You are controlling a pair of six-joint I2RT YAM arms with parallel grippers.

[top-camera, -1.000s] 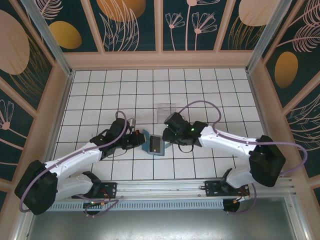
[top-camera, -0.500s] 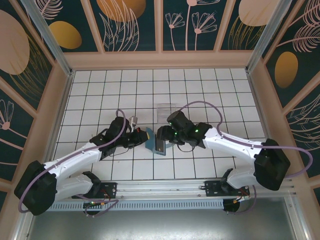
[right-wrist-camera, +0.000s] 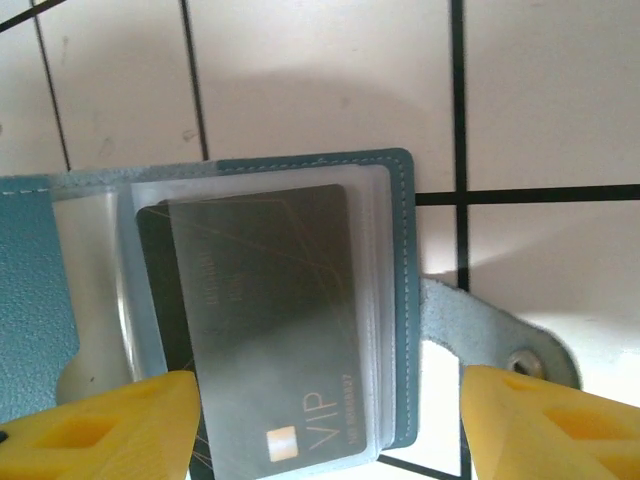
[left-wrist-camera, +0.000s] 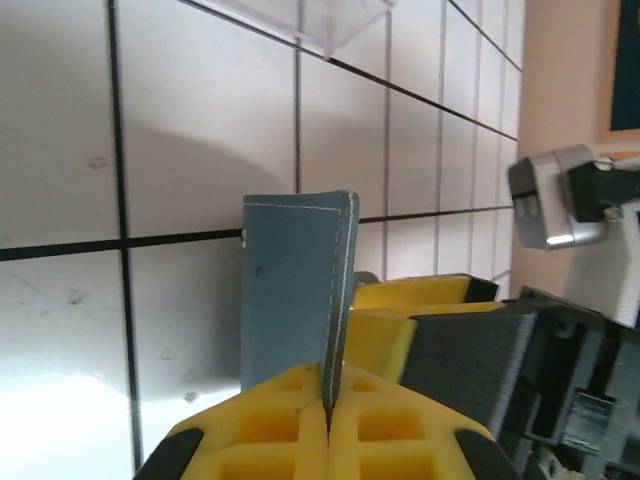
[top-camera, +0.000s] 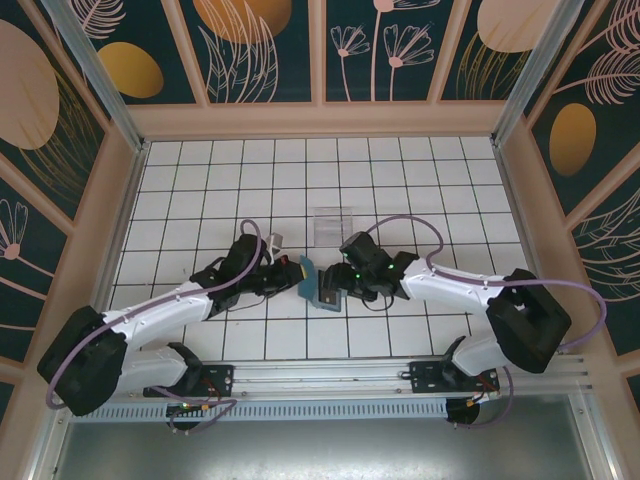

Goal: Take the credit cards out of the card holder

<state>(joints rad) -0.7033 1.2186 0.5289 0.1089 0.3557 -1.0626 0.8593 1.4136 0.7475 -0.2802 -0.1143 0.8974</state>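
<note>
The teal-blue card holder lies open on the white tiles between the two arms. My left gripper is shut on one cover and holds it up on edge; in the left wrist view that cover rises straight out of the closed yellow pads. My right gripper hovers open over the other half, one fingertip on each side. A grey credit card marked VIP sits in a clear sleeve there, with a second dark card edge behind it. Nothing is between the right fingers.
A clear plastic box stands one tile behind the holder, its corner at the top of the left wrist view. The holder's snap strap sticks out on the tile. Open tiled floor surrounds the arms, and dark patterned walls enclose it.
The left gripper has kept one cover upright. The right gripper has opened wider and moved in over the holder's card side.
</note>
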